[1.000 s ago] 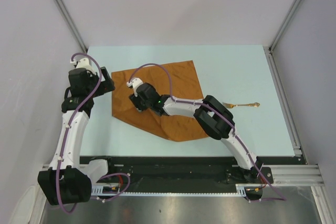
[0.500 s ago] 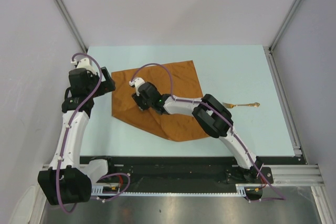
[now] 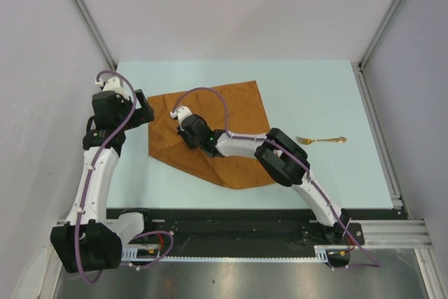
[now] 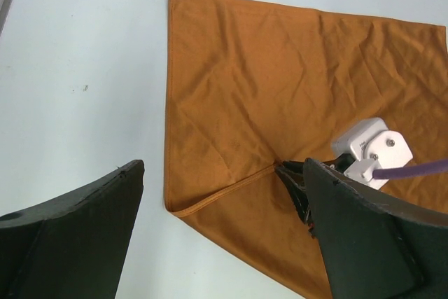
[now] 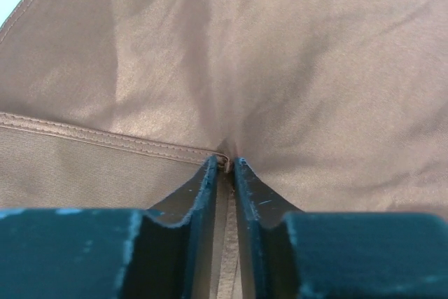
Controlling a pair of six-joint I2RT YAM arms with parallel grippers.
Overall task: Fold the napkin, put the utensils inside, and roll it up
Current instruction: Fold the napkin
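Note:
The rust-orange napkin [image 3: 224,113] lies on the pale table, its near corner folded up over the middle. It fills much of the left wrist view [image 4: 280,82]. My right gripper [image 3: 183,125] reaches far left over the cloth and is shut on the folded corner's hemmed tip, seen pinched between the jaws in the right wrist view [image 5: 225,162]. My left gripper [image 3: 145,113] hovers beside the napkin's left edge, open and empty; its dark fingers [image 4: 70,236] frame the cloth below. The gold fork [image 3: 322,140] lies on the table to the right of the napkin.
Metal frame posts [image 3: 84,15] and grey walls enclose the table. A black rail [image 3: 231,218] runs along the near edge by the arm bases. Bare table lies behind the napkin and at the far right around the fork.
My right gripper has come down a little and closed on the napkin corner. The left arm and the fork have not moved.

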